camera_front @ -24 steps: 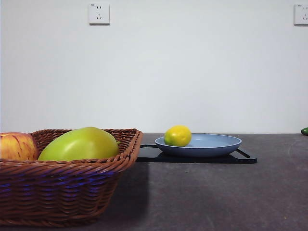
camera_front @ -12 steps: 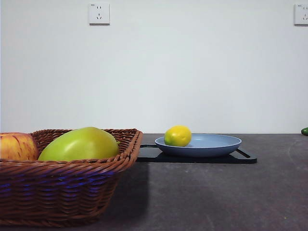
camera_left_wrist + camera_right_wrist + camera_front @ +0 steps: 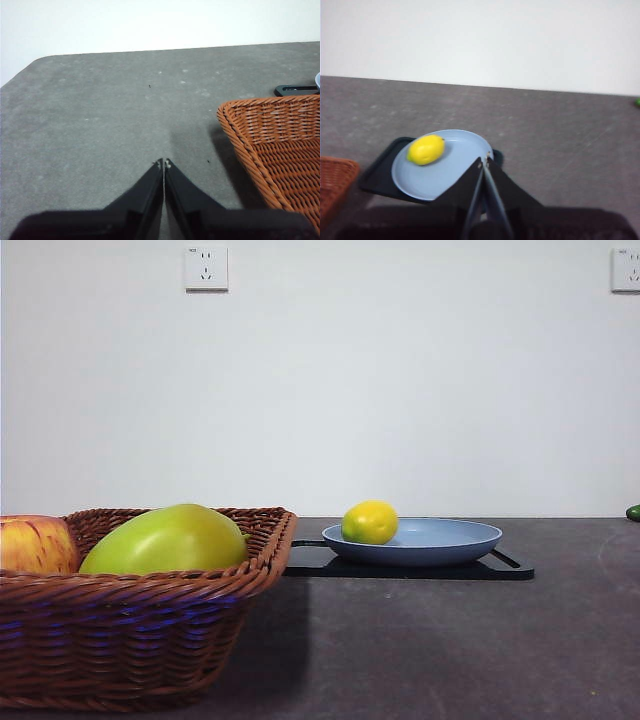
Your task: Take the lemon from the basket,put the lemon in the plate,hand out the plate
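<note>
You saw the lemon [image 3: 370, 522] resting in the plate [image 3: 450, 538], right of the basket [image 3: 140, 640]. Right gripper [image 3: 484, 161], jaws together, hovered well short of the plate; left gripper [image 3: 163, 162], jaws together, stood beside the basket.

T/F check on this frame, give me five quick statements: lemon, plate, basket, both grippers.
1. The lemon lies in the plate. True.
2. The plate sits directly on the bare table. False: it rests on a black tray.
3. The right gripper is clamped on the plate's rim. False: its jaws are shut on nothing, high up and well short of the plate.
4. The basket is empty. False: a green fruit and an apple are in it.
5. The left gripper is shut, over bare table beside the basket. True.
</note>
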Tool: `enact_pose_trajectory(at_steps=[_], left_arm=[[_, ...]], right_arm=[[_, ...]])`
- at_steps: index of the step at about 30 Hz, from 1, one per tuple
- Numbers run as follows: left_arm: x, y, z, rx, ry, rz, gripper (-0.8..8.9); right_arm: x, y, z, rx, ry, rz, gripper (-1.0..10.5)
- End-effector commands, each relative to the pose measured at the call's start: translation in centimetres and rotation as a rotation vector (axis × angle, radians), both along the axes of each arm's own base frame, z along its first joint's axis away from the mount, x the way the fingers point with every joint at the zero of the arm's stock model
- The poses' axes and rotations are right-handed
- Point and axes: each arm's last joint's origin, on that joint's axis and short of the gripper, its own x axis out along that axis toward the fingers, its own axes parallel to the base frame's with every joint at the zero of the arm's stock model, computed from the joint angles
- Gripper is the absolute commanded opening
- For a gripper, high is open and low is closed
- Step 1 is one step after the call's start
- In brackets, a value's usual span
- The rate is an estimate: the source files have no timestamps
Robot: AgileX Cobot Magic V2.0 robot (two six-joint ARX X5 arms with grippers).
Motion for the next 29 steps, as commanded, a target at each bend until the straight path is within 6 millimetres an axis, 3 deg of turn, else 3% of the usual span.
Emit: enact_pose_trajectory(at_steps=[1,5,16,29], left_arm=[[0.0,0.0,-0.3,-0.008,0.007,-0.007,0.08],[0.0,0.0,-0.3,-0.008,0.007,-0.007,0.08],[0.0,0.0,-0.3,-0.008,0.007,-0.006,0.08],[0.0,0.0,-0.3,-0.008,0.007,-0.006,0.08]], right_arm=[[-0.6,-0.7,-0.3,-0.058,-0.039,-0.025,0.0],[-0.9,-1.8,-2.6,-0.038,-0.047,-0.022,0.0],[-0.3,-3.4,-11.5,-0.021,0.009,-0.018,0.0],[-0.3,-3.4,-14.4,-0.021,0.046,-0.024,0.0]])
